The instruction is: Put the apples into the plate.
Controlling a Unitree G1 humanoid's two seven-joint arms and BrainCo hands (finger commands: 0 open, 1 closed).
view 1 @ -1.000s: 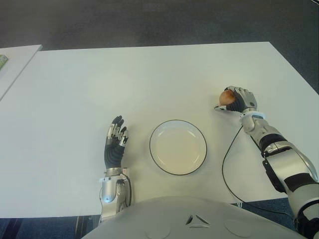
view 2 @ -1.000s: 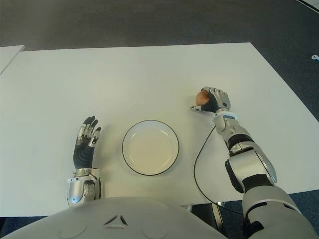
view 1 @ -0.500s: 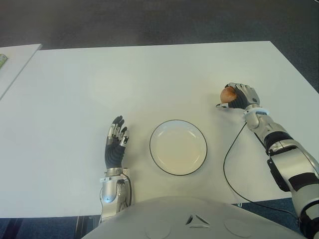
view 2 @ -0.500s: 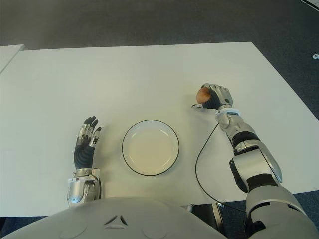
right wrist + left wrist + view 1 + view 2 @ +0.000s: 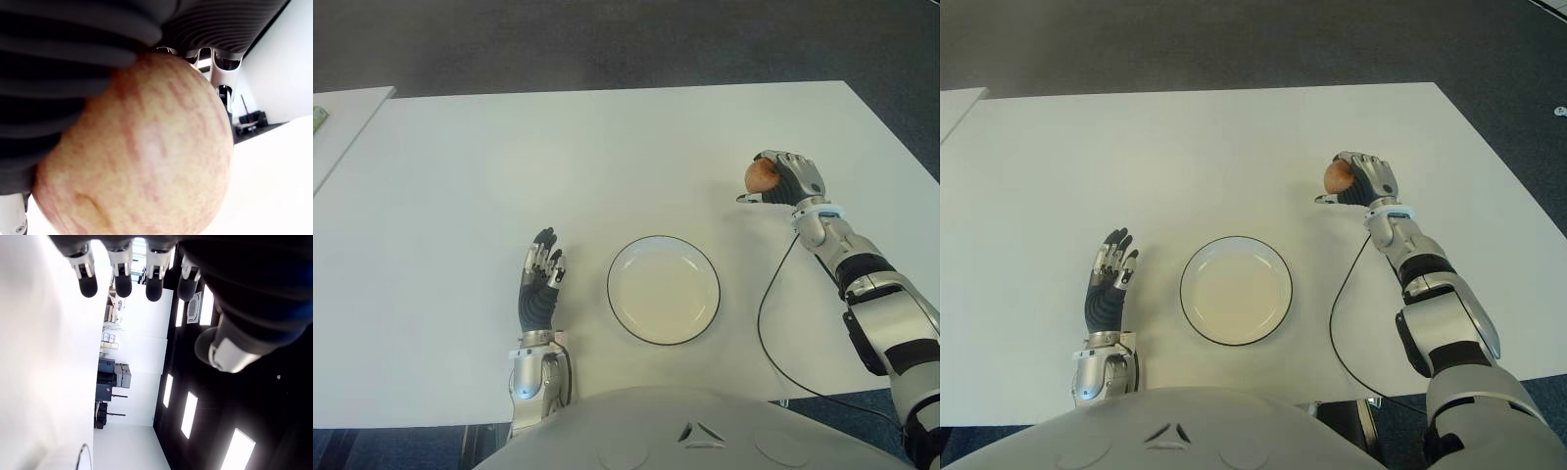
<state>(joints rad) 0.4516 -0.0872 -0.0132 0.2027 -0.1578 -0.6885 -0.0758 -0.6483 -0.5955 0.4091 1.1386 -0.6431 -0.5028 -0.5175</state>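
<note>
Right robot hand (image 5: 790, 178) wraps the apple (image 5: 761, 174) — lifting it up off the table (left robot hand (image 5: 539, 284) idle, fingers relaxed)

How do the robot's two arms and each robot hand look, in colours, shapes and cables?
Each robot hand, left and right, has dark ribbed rubbery fingers with silver joints. Silver wrists; a light-blue ring on the right wrist. The right forearm is silver with black bands, and a thin black cable loops beside it.

Bright even overhead light, soft faint shadows on the white table (image 5: 607, 147), wrist views blurred close up
</note>
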